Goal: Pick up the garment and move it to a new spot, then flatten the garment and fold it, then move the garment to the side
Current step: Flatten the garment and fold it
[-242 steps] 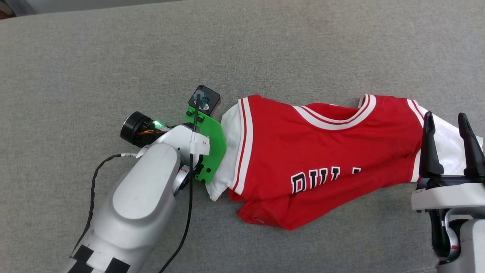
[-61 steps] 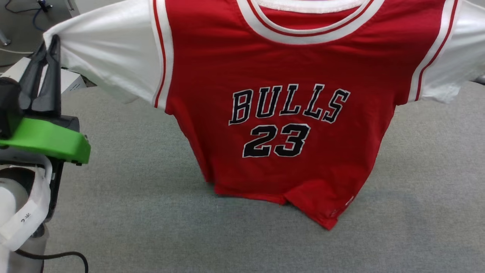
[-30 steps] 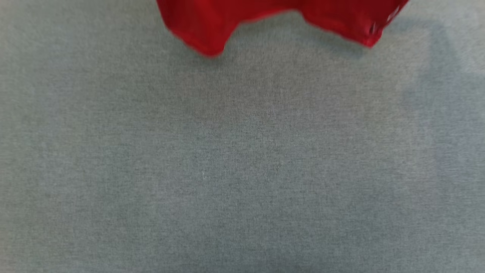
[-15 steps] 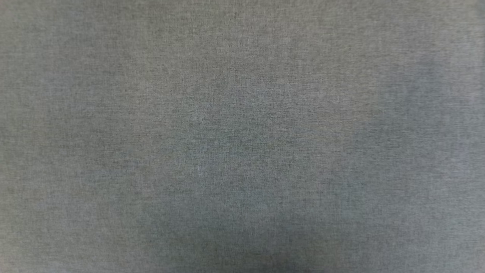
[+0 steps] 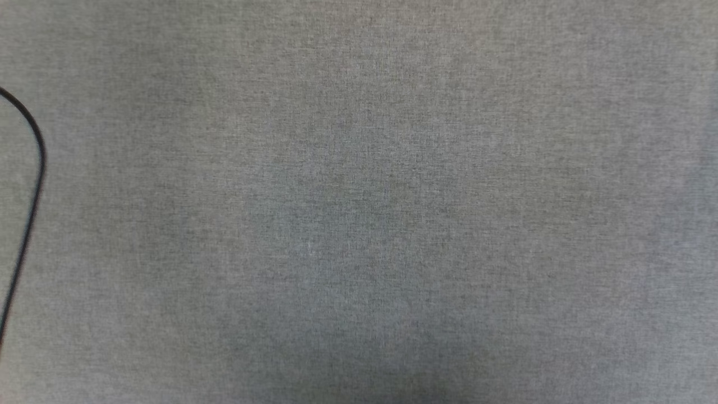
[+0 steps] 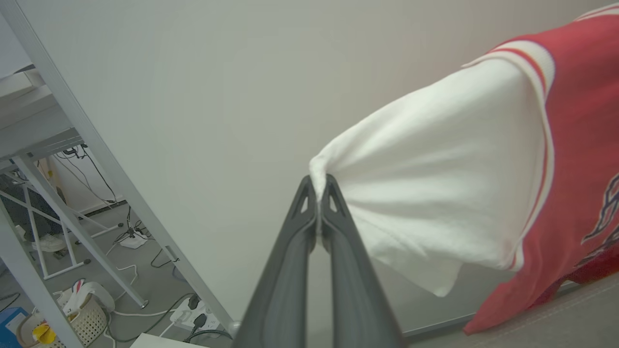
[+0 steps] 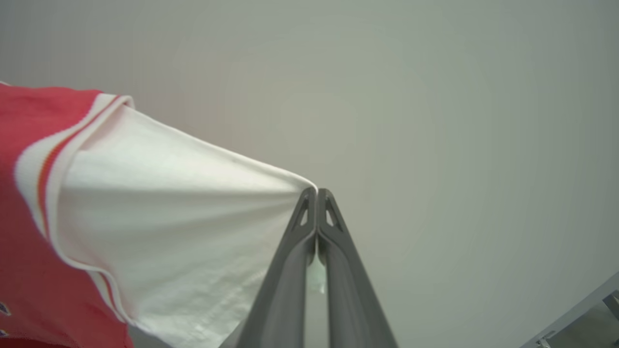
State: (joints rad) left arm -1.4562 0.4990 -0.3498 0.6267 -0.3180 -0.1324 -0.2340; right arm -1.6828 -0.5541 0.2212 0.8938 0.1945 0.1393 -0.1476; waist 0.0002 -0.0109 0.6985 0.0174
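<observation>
The left gripper [image 6: 318, 195] is pinching the tip of one white sleeve of the red jersey [image 6: 575, 159] between closed fingers, while the right gripper [image 7: 316, 195] is clamping the other sleeve's tip likewise, so the jersey is hanging stretched between them before a pale wall [image 6: 217, 96].

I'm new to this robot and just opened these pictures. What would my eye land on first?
The red jersey stands out, stretched between two shut grippers. The left gripper pinches one white sleeve in the left wrist view, and the right gripper pinches the other sleeve in the right wrist view. The head view offers plain grey cloth with a black cable at its left edge.
</observation>
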